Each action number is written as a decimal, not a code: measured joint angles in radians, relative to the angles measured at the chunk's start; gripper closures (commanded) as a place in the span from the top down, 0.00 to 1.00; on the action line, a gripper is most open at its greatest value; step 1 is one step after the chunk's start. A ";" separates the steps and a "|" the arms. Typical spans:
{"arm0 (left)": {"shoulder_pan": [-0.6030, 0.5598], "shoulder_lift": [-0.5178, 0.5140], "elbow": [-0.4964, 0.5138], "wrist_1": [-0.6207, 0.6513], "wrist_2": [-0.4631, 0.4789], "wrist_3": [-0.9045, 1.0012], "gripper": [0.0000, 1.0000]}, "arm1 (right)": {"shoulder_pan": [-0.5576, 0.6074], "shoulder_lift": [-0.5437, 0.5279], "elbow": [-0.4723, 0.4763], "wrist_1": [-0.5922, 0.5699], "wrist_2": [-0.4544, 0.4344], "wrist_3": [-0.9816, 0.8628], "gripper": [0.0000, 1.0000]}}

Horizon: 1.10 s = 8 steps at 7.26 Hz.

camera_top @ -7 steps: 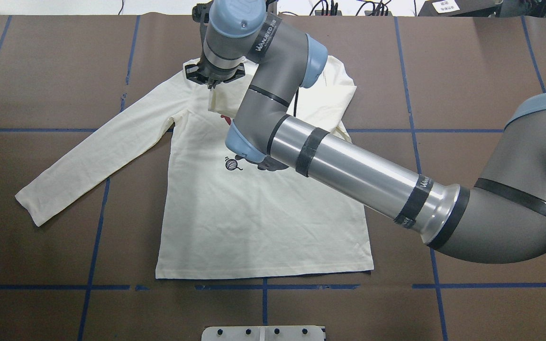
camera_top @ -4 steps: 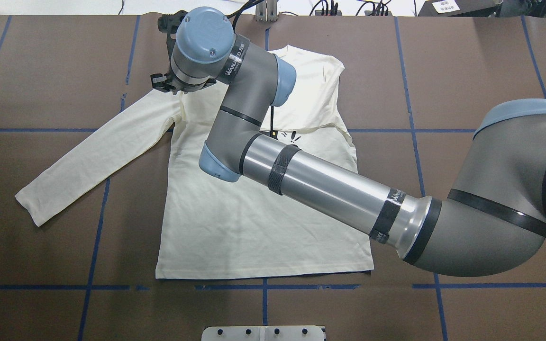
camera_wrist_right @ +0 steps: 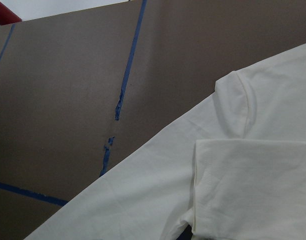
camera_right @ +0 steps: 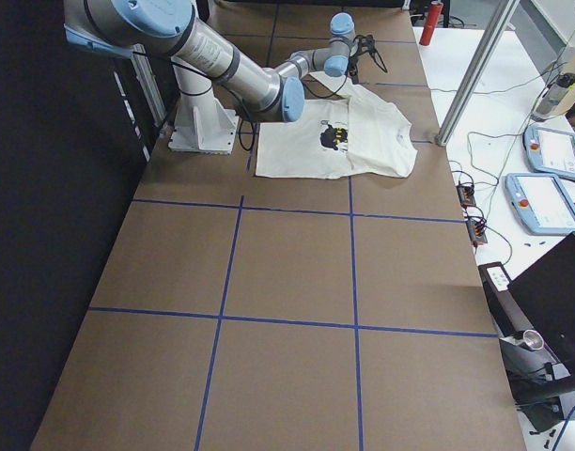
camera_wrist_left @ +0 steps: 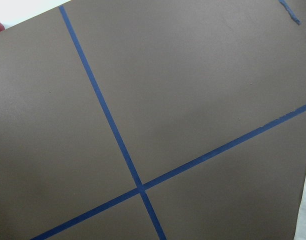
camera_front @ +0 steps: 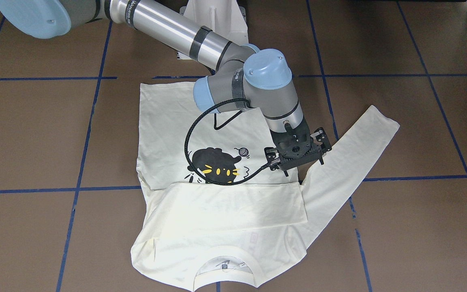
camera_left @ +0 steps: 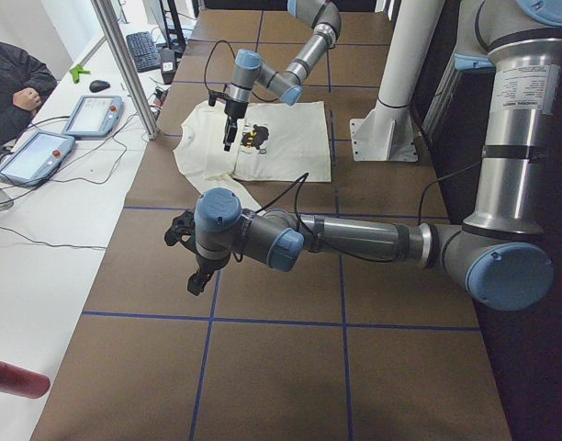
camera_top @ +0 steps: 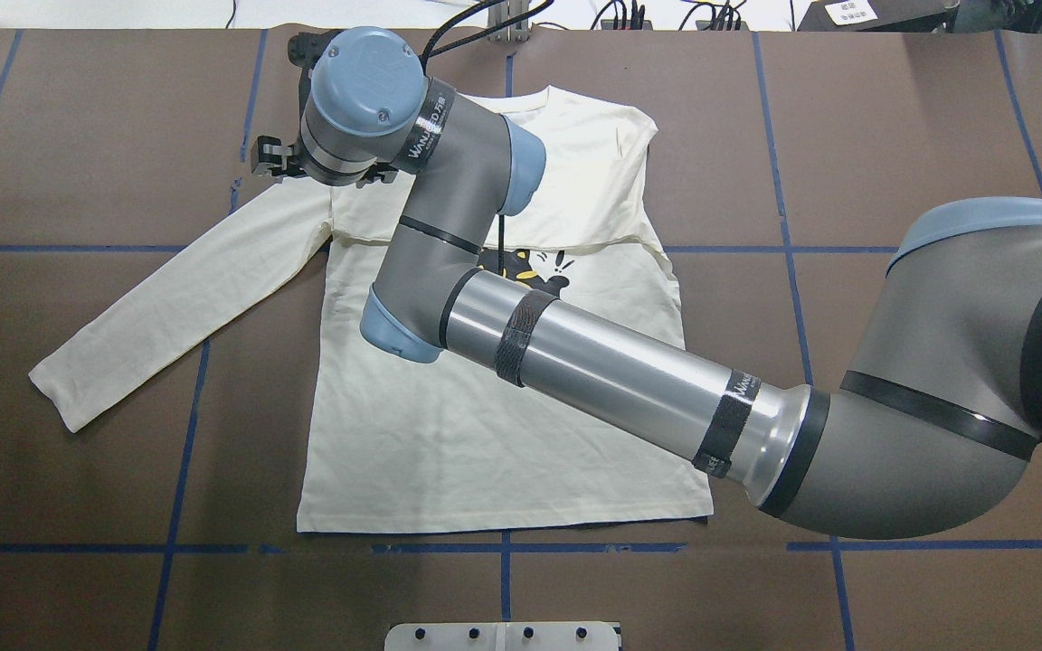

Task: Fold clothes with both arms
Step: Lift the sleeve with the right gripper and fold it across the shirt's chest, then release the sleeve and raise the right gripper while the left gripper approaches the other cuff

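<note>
While the cream long-sleeved T-shirt (camera_top: pixel 485 434) lay flat, print up, on the brown table (camera_top: pixel 892 136), my right gripper (camera_front: pixel 304 167) hovered just above its shoulder on my left side, where the outstretched sleeve (camera_top: pixel 177 298) joins the body. Its jaws stood apart, with nothing between them. The shirt's other sleeve (camera_front: pixel 233 202) lay folded across the chest, and its edge ran just beside the black cat print (camera_front: pixel 215 164) (any lettering there was covered). My left gripper (camera_left: pixel 196 274) hung well off the shirt, beyond that outstretched sleeve, over crossing blue tape lines (camera_wrist_left: pixel 118 145). It was spread wide.
</note>
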 measured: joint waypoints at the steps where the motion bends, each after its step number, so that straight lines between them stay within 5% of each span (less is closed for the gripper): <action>1: 0.036 -0.005 0.023 -0.076 0.015 -0.165 1.00 | 0.017 -0.019 0.060 -0.110 0.014 0.020 1.00; 4: 0.256 0.036 -0.045 -0.285 0.146 -0.834 1.00 | 0.146 -0.184 0.361 -0.530 0.166 -0.070 1.00; 8: 0.582 0.112 -0.173 -0.321 0.422 -1.382 0.98 | 0.351 -0.538 0.673 -0.688 0.385 -0.365 1.00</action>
